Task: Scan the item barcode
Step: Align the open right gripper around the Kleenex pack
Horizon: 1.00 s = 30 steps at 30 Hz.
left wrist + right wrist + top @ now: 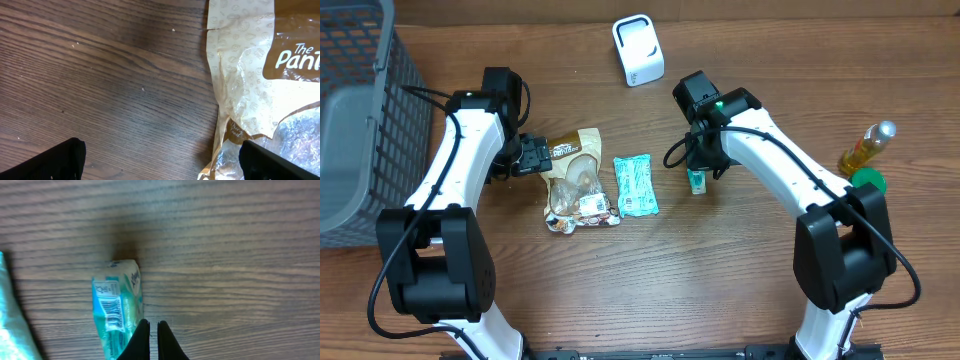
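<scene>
While the left claw (162,156) spreads by a "The Pan" bag (245,75), the right claw (153,339), pressed together, neighbours a barcoded packet (116,311).

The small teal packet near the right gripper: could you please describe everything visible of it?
The small packet is glossy teal-and-white plastic, lying on the wooden table. A white label with a black barcode faces up. The right gripper, shut, stands at its edge; whether they touch is unclear. A larger teal packet lies apart beside it.
</scene>
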Each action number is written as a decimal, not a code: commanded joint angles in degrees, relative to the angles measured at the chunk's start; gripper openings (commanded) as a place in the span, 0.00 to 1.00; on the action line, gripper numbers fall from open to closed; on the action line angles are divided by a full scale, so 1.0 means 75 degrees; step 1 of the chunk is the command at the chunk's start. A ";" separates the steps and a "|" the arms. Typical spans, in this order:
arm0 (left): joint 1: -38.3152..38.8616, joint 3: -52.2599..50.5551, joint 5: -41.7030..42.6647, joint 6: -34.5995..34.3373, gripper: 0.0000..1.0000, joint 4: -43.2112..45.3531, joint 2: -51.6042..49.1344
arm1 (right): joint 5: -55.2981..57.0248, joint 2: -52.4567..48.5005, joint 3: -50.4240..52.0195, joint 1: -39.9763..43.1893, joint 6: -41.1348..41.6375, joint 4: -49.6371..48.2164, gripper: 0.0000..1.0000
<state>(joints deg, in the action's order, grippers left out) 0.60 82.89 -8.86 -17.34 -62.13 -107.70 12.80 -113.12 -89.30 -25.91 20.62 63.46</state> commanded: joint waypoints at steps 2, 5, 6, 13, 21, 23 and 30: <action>-0.0020 0.0114 -0.0073 0.0143 1.00 0.0009 -0.0052 | 0.0000 -0.0335 -0.0087 0.0029 0.0111 0.0044 0.04; -0.0020 0.0114 -0.0073 0.0143 0.99 0.0006 -0.0052 | -0.0093 -0.0408 -0.0087 0.0029 0.0108 0.0044 0.04; -0.0020 0.0114 -0.0073 0.0143 0.99 0.0006 -0.0052 | -0.0227 -0.0408 -0.0087 0.0029 0.0108 0.0044 0.04; -0.0020 0.0114 -0.0073 0.0143 0.99 0.0006 -0.0052 | -0.2180 -0.0408 -0.0087 0.0029 -0.0090 0.0032 0.05; -0.0020 0.0111 -0.0073 0.0143 1.00 0.0006 -0.0052 | -0.2594 -0.0408 -0.0087 0.0020 -0.0408 -0.0058 0.17; -0.0020 0.0111 -0.0073 0.0143 1.00 0.0006 -0.0052 | -0.2576 -0.0408 -0.0087 0.0023 -0.0405 -0.0166 0.24; -0.0020 0.0114 -0.0073 0.0143 1.00 0.0006 -0.0052 | -0.2518 -0.0408 -0.0087 0.0029 -0.0399 -0.0525 0.11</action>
<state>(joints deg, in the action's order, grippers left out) 0.60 82.89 -8.86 -17.34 -62.15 -107.70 -5.80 -116.11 -89.30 -25.91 17.91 60.34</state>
